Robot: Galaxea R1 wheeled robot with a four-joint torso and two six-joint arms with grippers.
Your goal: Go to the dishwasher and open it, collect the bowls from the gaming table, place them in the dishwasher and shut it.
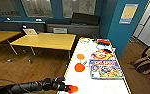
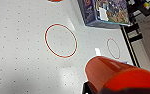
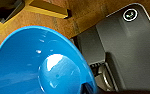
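Observation:
The gaming table (image 1: 91,85) has a white top with a yellowish edge and runs away from me on the right. Two orange bowls (image 1: 80,56) (image 1: 79,67) rest on its left half. My left gripper (image 1: 70,88) reaches in from the left over the table's near corner, shut on a third orange bowl (image 1: 73,89). That bowl (image 2: 116,75) shows large in the left wrist view, above the white top (image 2: 21,50). In the right wrist view a bright blue bowl (image 3: 36,65) sits close to the camera above the wooden floor, held in my right gripper. The dishwasher is out of view.
Colourful board game boxes (image 1: 106,68) (image 1: 102,53) and other items cover the table's right half and far end. Yellow-topped tables (image 1: 47,40) stand to the left on the wooden floor. A blue wall corner (image 1: 121,32) and bags (image 1: 147,60) are on the right.

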